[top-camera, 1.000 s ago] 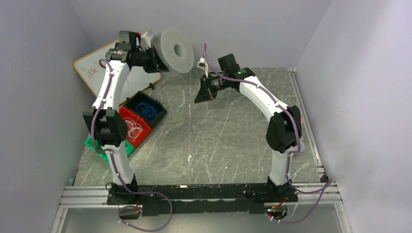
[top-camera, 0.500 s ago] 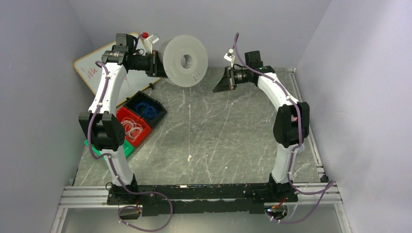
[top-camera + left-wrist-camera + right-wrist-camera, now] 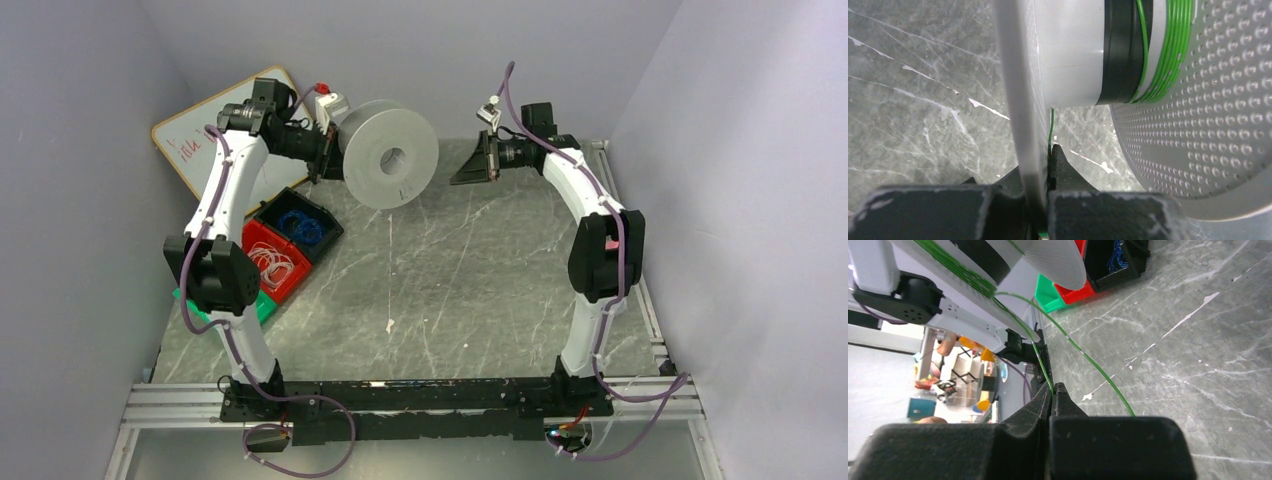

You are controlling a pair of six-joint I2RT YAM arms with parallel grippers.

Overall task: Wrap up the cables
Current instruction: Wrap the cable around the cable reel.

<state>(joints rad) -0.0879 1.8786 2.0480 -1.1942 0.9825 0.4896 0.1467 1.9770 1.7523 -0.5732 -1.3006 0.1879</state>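
A grey-white spool (image 3: 390, 165) hangs in the air at the back, and my left gripper (image 3: 325, 155) is shut on the rim of its near flange (image 3: 1020, 100). Thin green cable (image 3: 1168, 50) is wound in several turns round the spool's core, next to the dotted far flange. One strand runs down beside the left fingers. To the spool's right, my right gripper (image 3: 462, 172) is also raised and points at it. In the right wrist view the right gripper (image 3: 1053, 387) is shut on the green cable (image 3: 1043, 362), which leads up to the spool; a loose loop (image 3: 1088, 362) curves away to the right.
At the left of the table stand a black bin (image 3: 297, 222) with blue coils, a red bin (image 3: 275, 262) with whitish coils and a green bin (image 3: 265, 305). A whiteboard (image 3: 190, 140) leans at the back left. Walls close in on both sides.
The left arm has swung the spool to the right and lower, turning it. The right gripper has risen and drawn back to the right, staying shut on the cable.
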